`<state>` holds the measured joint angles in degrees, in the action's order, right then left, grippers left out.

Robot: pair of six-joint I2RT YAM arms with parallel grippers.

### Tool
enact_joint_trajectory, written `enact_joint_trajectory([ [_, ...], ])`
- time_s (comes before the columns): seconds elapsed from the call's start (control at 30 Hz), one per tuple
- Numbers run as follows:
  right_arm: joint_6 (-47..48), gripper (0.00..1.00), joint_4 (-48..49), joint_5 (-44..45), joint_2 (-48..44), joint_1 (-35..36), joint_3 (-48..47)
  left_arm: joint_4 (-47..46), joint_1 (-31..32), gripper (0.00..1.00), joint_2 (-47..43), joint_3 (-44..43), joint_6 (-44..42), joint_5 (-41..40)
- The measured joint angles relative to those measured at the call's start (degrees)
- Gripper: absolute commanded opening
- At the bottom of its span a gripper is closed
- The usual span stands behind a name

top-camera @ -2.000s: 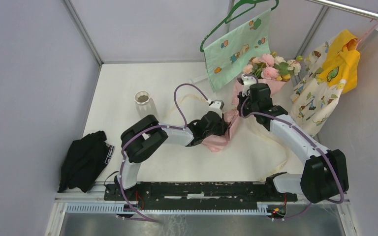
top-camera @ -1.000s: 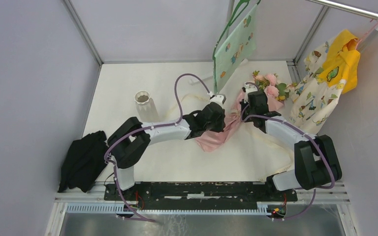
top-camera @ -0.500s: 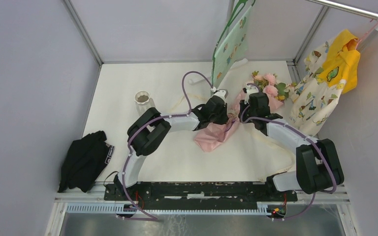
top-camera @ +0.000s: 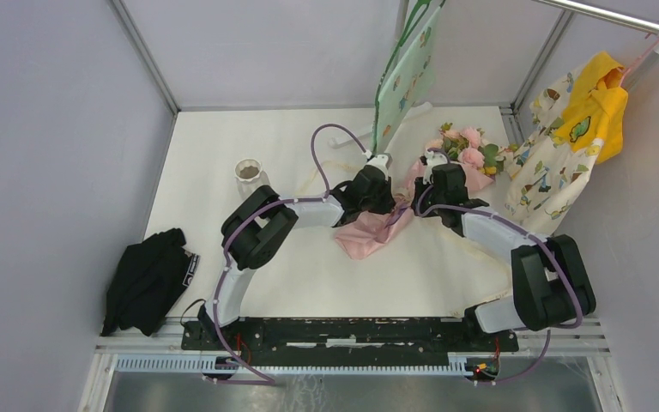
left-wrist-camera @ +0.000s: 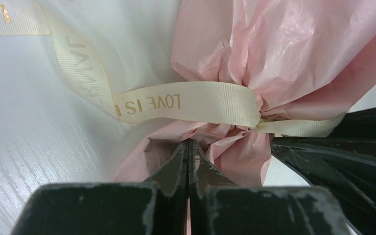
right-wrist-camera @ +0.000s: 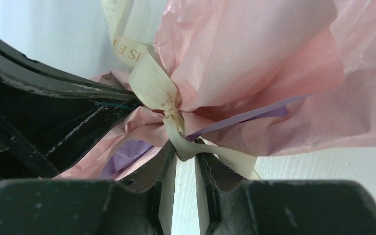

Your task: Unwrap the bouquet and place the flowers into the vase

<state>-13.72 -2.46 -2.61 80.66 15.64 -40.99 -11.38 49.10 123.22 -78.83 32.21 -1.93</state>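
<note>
Ribbon (right-wrist-camera: 154,85) between right tool (right-wrist-camera: 185,152) tips, bouquet (right-wrist-camera: 274,73) just beyond

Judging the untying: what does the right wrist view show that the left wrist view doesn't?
Only right wrist: the tips of the right gripper, slightly apart astride the ribbon just below its knot, and the purple lining. Only left wrist: the tips of the left gripper, shut on the bouquet beside the ribbon band. Both: ribbon, bouquet, table, the opposite gripper's flank.
</note>
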Motion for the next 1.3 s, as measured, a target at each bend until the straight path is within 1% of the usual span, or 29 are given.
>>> enact_joint_trajectory([
  [0.13,-0.2,0.25,1.2,0.0,2.7,0.0,0.0,-1.5,-0.1,0.03,0.0,1.1,0.0,0.5],
  [0.2,-0.2,0.23,1.8,0.0,4.1,0.0,-0.2,-2.1,-0.2,0.03,0.0,1.6,0.0,0.6],
  [0.3,-0.4,0.16,2.3,0.1,5.1,0.0,-0.4,-2.6,-0.2,0.03,0.0,1.9,0.0,0.6],
  [0.37,-0.5,0.06,2.6,0.3,5.5,0.0,-0.5,-2.7,-0.2,0.03,0.0,2.1,0.0,0.6],
  [0.43,-0.6,0.00,2.6,0.7,5.6,0.1,-0.5,-3.0,-0.3,0.03,0.0,2.3,0.0,0.5],
  [0.63,-1.0,0.00,1.6,3.0,4.0,0.6,-0.5,-3.6,-0.3,0.03,0.0,2.6,0.0,0.6],
  [0.97,0.5,0.00,-3.9,10.9,-6.0,0.6,0.0,-3.4,-0.3,0.03,0.0,2.7,0.1,1.0],
  [1.0,0.6,0.02,-4.3,11.5,-6.4,0.6,0.0,-3.3,-0.4,0.03,0.1,2.8,0.0,1.0],
  [1.13,1.1,0.20,-5.6,13.0,-7.2,0.4,0.0,-2.6,-0.8,0.02,0.3,3.3,0.1,0.8],
  [1.2,1.2,0.24,-5.8,13.3,-7.2,0.4,0.0,-2.7,-0.9,0.02,0.4,3.3,0.1,0.8],
  [1.3,1.4,0.25,-5.8,13.2,-7.1,0.4,0.0,-2.7,-0.9,0.02,0.4,3.3,0.1,0.9],
])
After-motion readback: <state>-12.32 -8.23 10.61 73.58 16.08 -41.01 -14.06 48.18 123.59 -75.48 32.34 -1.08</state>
